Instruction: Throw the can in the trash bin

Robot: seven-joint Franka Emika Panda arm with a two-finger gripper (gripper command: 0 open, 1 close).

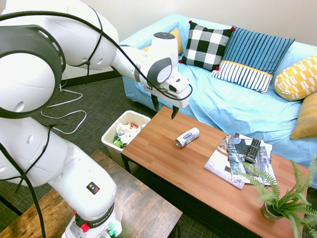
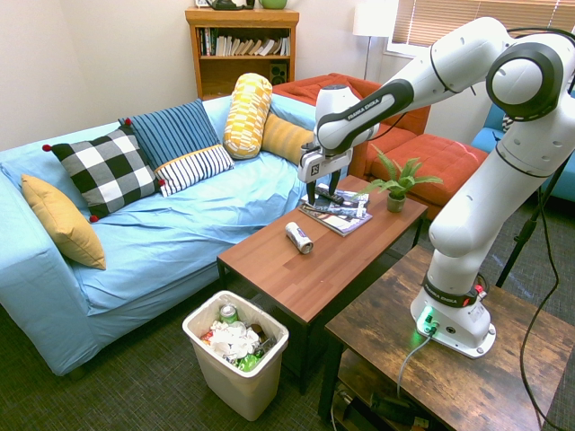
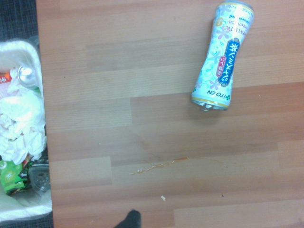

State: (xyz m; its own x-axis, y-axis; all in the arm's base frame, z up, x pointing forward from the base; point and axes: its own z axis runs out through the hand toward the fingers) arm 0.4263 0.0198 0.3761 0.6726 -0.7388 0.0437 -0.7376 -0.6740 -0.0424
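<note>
A robot gripper (image 1: 165, 108), jaws wide and empty, hangs near a can (image 1: 187, 137) lying at the frame's center, apparently poised for a pickup.

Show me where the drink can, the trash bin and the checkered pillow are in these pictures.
Drink can (image 3: 222, 57): wrist view, on its printed side.
Trash bin (image 2: 235, 383): second exterior view, on its outer front wall.
Checkered pillow (image 1: 204, 45): first exterior view, near the middle of its cloth.
</note>
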